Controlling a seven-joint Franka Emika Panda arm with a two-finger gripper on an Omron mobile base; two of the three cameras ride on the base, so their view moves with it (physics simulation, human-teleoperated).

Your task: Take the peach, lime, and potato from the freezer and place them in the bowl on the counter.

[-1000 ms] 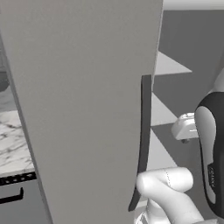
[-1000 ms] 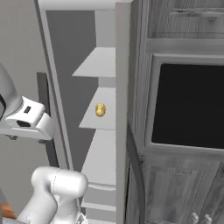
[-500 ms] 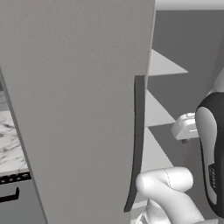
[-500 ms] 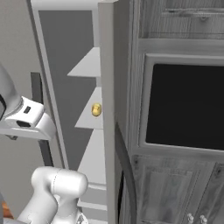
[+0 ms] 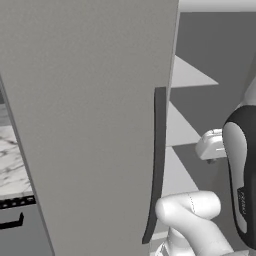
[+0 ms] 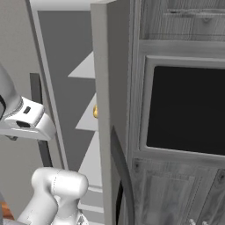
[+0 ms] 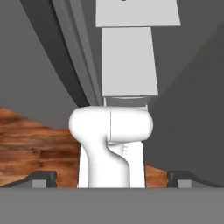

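Since a second ago the base cameras have swung, so the whole scene has shifted: from the left, the freezer door's (image 5: 90,125) flat grey panel now takes up more of the picture, and from the right a grey freezer side wall (image 6: 107,110) has slid across the opening until just a sliver of the small yellowish thing (image 6: 95,112) on a white shelf (image 6: 90,118) peeks past its edge; I cannot tell from here which piece of produce it is. Down the door's edge runs a dark handle, and beyond it the white inner shelves (image 5: 187,75) show as pale wedges against the grey interior. To the far left a patch of the marble surface (image 5: 11,160) shows with a dark drawer front below it. On the right stand wood-grain cabinets (image 6: 176,39) around a black oven window (image 6: 189,110). The pincer (image 7: 112,178) hangs with its jaws spread wide and nothing between them; its two dark fingertips (image 7: 41,178) sit at the bottom corners of the hand view, which looks down over wooden floor (image 7: 30,144) toward the freezer's pale shelves (image 7: 129,61).
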